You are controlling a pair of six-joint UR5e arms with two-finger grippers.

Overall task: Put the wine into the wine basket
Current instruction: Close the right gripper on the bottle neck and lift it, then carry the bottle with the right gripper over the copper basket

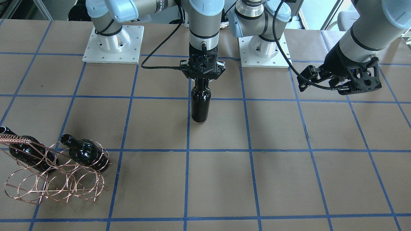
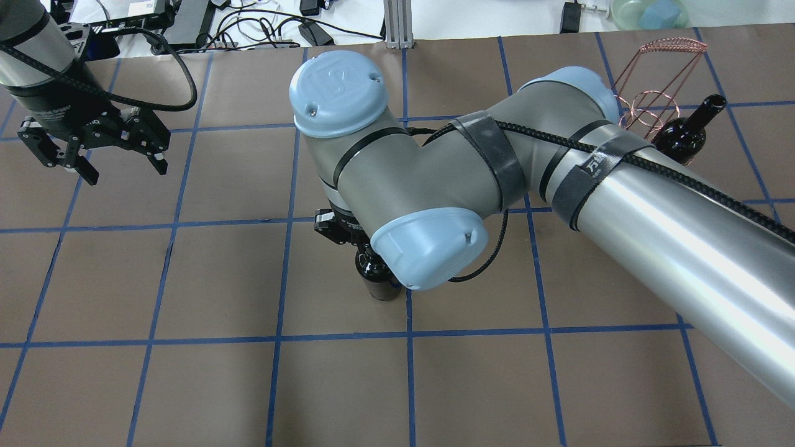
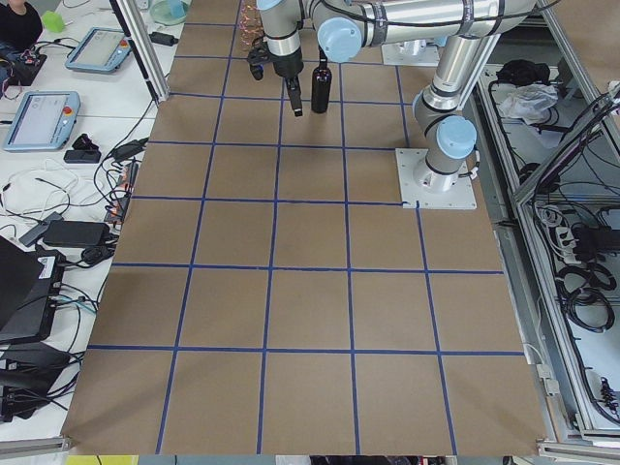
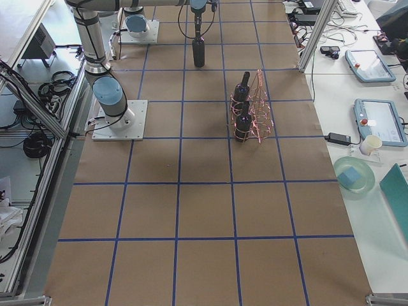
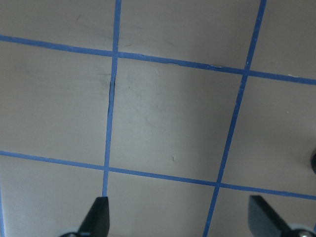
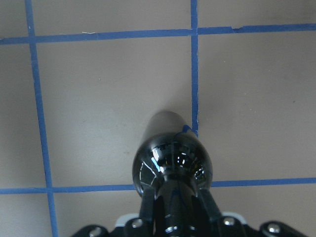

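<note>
A glossy near-black wine bottle [image 1: 201, 107] stands upright near the table's middle, just beside a blue tape line. My right gripper [image 1: 202, 81] is shut on its neck from above; the right wrist view shows the fingers [image 6: 148, 210] on both sides of the neck, over the bottle's shoulders [image 6: 173, 165]. I cannot tell whether its base touches the table. The copper wire wine basket [image 1: 54, 183] sits far off on my right side and holds two other dark bottles [image 1: 85, 154] [image 1: 25, 150]. My left gripper [image 2: 126, 174] is open and empty above bare table.
The two arm base plates [image 1: 112, 45] [image 1: 265, 48] sit at the robot's edge of the table. The right arm hides part of the held bottle in the overhead view. Tablets and a bowl [image 4: 355, 175] lie off the table.
</note>
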